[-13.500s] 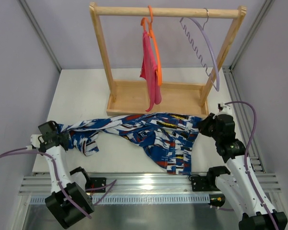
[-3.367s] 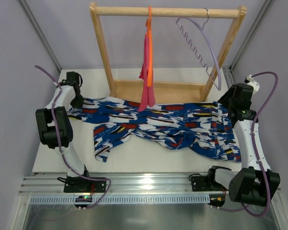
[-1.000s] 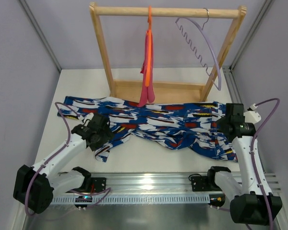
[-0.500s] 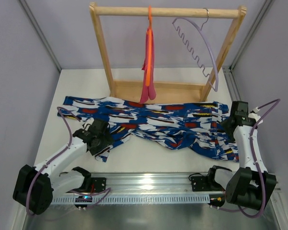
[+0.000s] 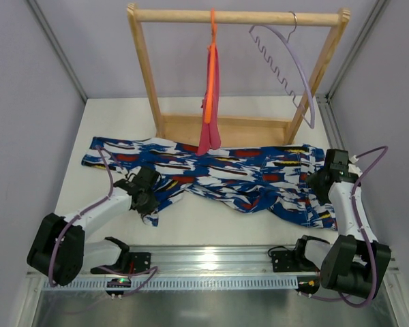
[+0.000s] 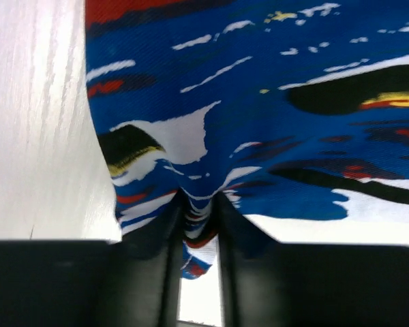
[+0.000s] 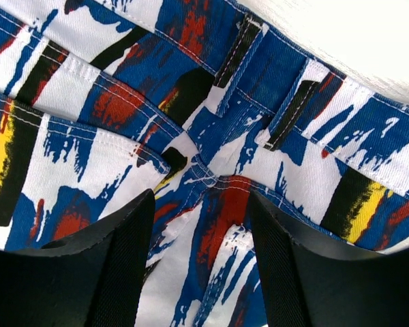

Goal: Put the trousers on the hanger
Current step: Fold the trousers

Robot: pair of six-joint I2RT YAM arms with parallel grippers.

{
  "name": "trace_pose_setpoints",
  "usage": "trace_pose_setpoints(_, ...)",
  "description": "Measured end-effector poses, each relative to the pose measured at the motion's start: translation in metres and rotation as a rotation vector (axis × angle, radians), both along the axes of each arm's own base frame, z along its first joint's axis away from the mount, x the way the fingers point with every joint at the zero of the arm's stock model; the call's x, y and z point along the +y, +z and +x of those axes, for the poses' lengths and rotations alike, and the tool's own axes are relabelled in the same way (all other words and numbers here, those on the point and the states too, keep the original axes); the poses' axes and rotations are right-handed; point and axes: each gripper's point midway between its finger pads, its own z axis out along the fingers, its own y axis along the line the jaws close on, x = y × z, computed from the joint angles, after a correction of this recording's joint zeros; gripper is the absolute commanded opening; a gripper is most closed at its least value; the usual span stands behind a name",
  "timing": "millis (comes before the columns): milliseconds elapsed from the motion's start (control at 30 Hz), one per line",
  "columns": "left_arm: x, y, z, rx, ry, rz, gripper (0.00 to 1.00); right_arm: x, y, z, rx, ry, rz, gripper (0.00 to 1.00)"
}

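1. Since half a second before, my left arm had sunk lower and flatter, and its gripper had crept slightly to the right along the near trouser leg. The right arm had barely shifted.
2. My left gripper (image 6: 196,211) was pinched narrow on a fold of the trousers (image 5: 238,174) at the hem of the near leg, with the cloth bunched up between the fingers.
3. My right gripper (image 7: 201,197) stood wide, its fingers straddling the waistband and its belt loops. I could not tell whether the tips touched the cloth.
4. The trousers lay spread across the white surface (image 5: 211,221), legs toward my left and waist toward my right, just in front of the base of the wooden rack (image 5: 235,16).
5. The hanger (image 5: 303,82) hung by its hook from the right end of the rack's top rail, well apart from the trousers.
6. The orange hanger with pink cloth (image 5: 210,102) hung near the middle of that rail, and the cloth's lower end overlapped the far edge of the trousers in the top view.
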Motion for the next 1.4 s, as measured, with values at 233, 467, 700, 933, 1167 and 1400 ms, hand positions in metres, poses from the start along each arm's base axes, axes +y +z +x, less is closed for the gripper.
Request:
trace_pose_setpoints(233,-0.001,0.024,0.002,-0.022,0.008,-0.009,0.00,0.002,0.012,-0.003,-0.029,0.048,-0.019,0.60)
trace_pose_setpoints(467,0.002,0.091,0.012,-0.222,0.108,-0.100,0.00,0.004,0.029,-0.011,-0.069,0.082,-0.043,0.60)
trace_pose_setpoints(700,0.023,0.129,-0.005,-0.258,0.190,-0.075,0.00,0.013,0.057,-0.007,-0.156,0.132,-0.035,0.60)
trace_pose_setpoints(933,0.039,0.183,-0.005,-0.360,0.238,-0.053,0.00,0.019,0.072,-0.011,-0.221,0.172,-0.049,0.60)
trace_pose_setpoints(1167,0.046,0.164,-0.003,-0.264,0.281,0.040,0.00,0.024,0.071,-0.014,-0.211,0.204,-0.030,0.60)
trace_pose_setpoints(1400,0.060,0.137,0.020,-0.139,0.386,0.030,0.00,0.045,0.074,-0.014,-0.288,0.336,0.006,0.61)
